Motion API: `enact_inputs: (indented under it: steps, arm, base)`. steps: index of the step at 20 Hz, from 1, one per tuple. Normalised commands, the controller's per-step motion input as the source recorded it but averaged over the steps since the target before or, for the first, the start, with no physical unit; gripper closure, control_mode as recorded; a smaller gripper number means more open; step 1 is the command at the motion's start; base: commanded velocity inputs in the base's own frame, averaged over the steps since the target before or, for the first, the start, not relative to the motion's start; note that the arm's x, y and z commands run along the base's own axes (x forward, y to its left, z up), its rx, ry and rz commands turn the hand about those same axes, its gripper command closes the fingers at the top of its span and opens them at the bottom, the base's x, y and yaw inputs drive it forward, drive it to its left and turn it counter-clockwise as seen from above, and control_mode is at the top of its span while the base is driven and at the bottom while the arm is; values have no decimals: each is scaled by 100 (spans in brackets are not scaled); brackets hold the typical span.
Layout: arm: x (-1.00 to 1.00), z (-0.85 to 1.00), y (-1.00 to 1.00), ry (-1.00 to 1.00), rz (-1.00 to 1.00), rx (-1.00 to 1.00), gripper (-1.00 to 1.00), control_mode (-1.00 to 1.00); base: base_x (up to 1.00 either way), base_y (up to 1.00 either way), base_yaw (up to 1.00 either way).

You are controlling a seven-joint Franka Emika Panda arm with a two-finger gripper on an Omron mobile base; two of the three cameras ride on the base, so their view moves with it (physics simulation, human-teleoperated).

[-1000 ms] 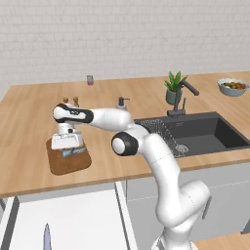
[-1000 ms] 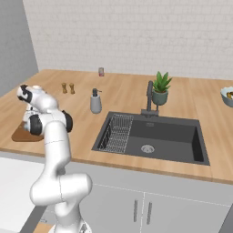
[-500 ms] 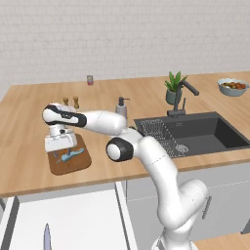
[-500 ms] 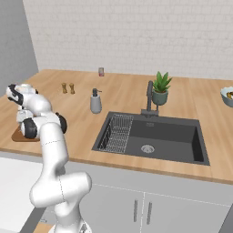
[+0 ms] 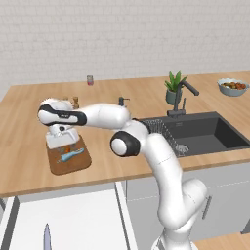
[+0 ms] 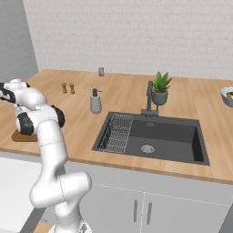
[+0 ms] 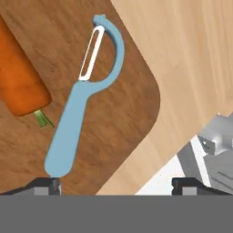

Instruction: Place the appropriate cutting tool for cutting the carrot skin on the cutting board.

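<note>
Peeler (image 7: 82,104) flat on cutting board (image 7: 123,132) — beside carrot (image 7: 20,77)

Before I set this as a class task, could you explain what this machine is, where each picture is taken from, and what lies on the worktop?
It is a white robot arm in a simulated kitchen. Two pictures come from cameras on its base, behind it to left and right; the third looks along its gripper, which is open and holds nothing. On the wooden counter lies a dark brown wooden cutting board. On it rest a light-blue peeler and an orange carrot, side by side. To the right is a dark sink.
</note>
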Motion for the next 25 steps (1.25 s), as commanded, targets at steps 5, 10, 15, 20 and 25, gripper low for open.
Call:
enact_inputs:
  steps: [5, 10, 15, 20, 25]
  arm:
    - [-91, 37, -97, -23, 0, 10, -100, -100]
    - [-83, 51, -100, -17, 0, 14, -100, -100]
    - [-73, 68, -100, -13, 0, 15, -100, -100]
    - [-52, 85, -100, -10, 0, 14, -100, -100]
    - [-22, 88, -100, -4, 0, 13, -100, -100]
  base:
    - [0, 0, 0]
    - [0, 0, 0]
    - [0, 0, 0]
    - [0, 0, 0]
    - [0, 0, 0]
